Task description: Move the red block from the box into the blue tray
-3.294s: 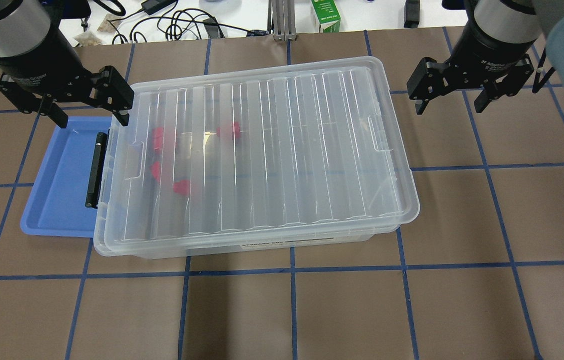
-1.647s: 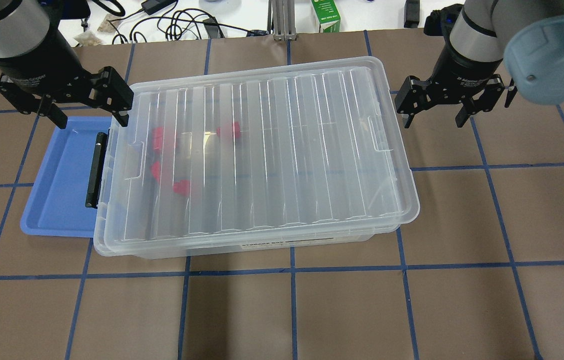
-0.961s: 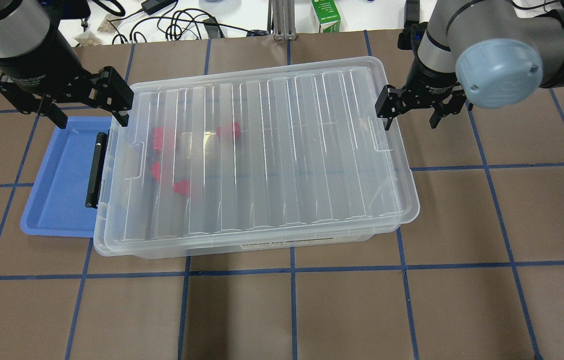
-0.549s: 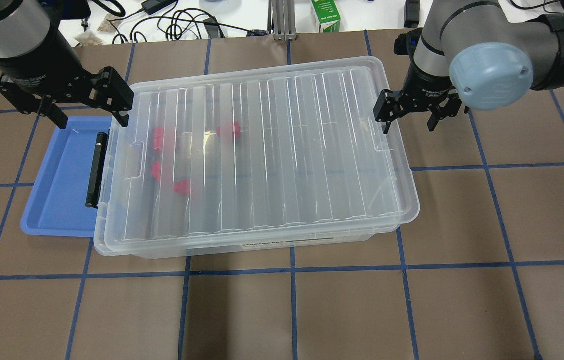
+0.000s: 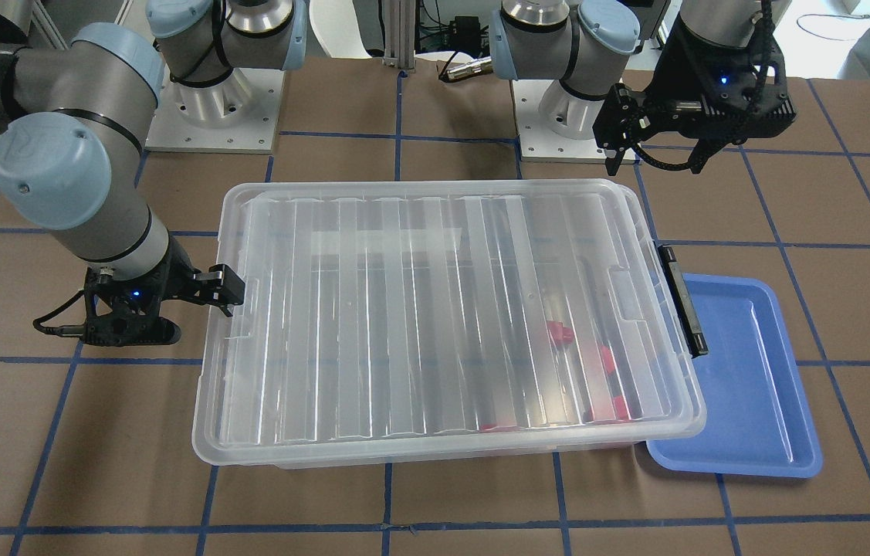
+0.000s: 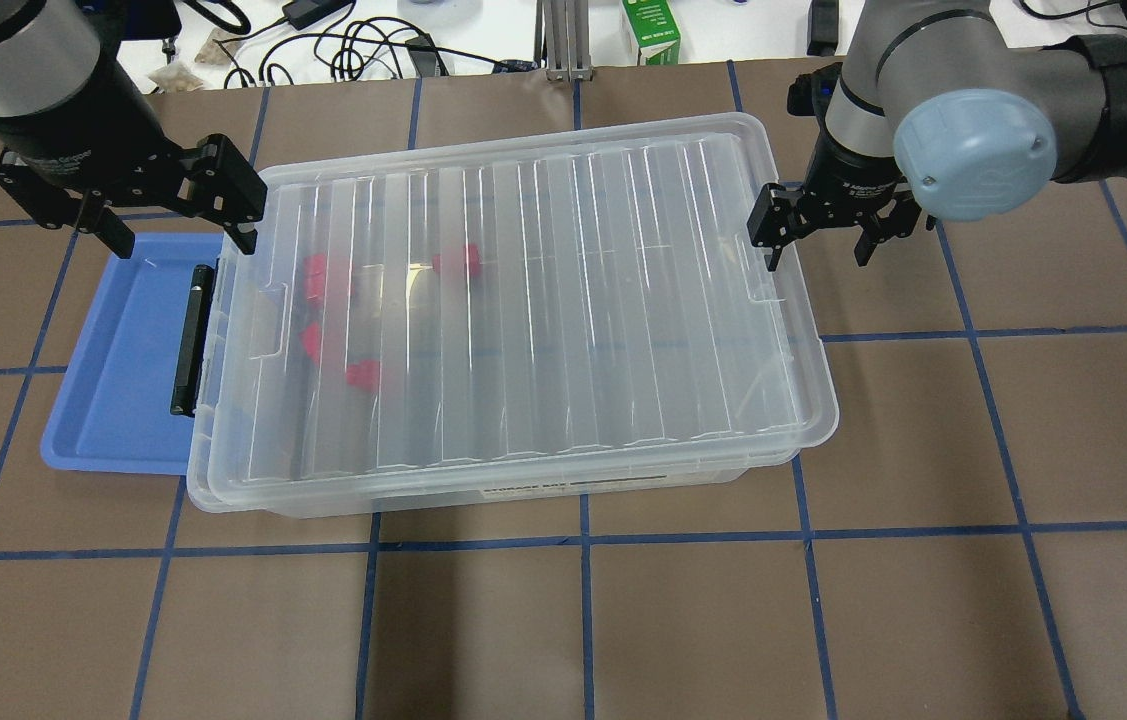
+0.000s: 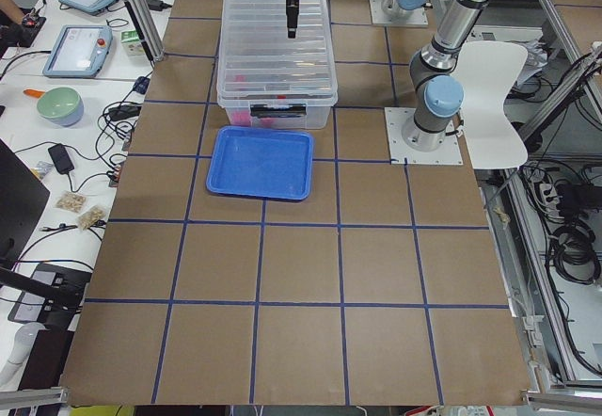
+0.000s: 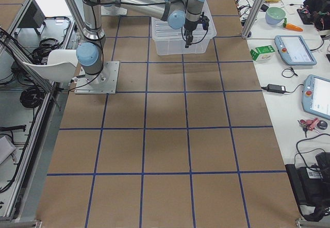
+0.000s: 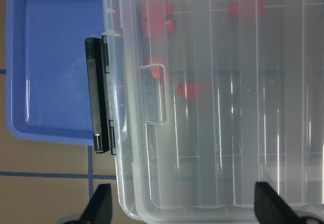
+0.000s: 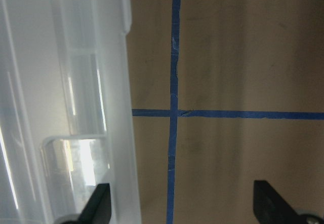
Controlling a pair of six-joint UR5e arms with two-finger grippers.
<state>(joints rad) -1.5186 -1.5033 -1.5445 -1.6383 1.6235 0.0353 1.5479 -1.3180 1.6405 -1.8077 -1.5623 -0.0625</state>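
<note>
The box (image 6: 563, 320) is a clear bin with its ribbed lid on, lying mid-table. Several red blocks (image 6: 328, 275) show through the lid near its left end, and also in the left wrist view (image 9: 157, 19). A black latch (image 6: 188, 340) sits on that end. The blue tray (image 6: 118, 370) lies against the latch end, empty, partly under the box rim. My left gripper (image 6: 181, 235) is open above the tray's far edge and the box's left corner. My right gripper (image 6: 816, 258) is open at the box's right end, one finger over the lid rim (image 10: 66, 107).
The table is brown with a blue tape grid. A green carton (image 6: 651, 30) and cables (image 6: 363, 45) lie beyond the far edge. The two arm bases (image 5: 211, 116) stand behind the box in the front-facing view.
My right arm has swung left and down from the far right to the box's right end, gripper still open. My left gripper, the box and the tray have not moved.
</note>
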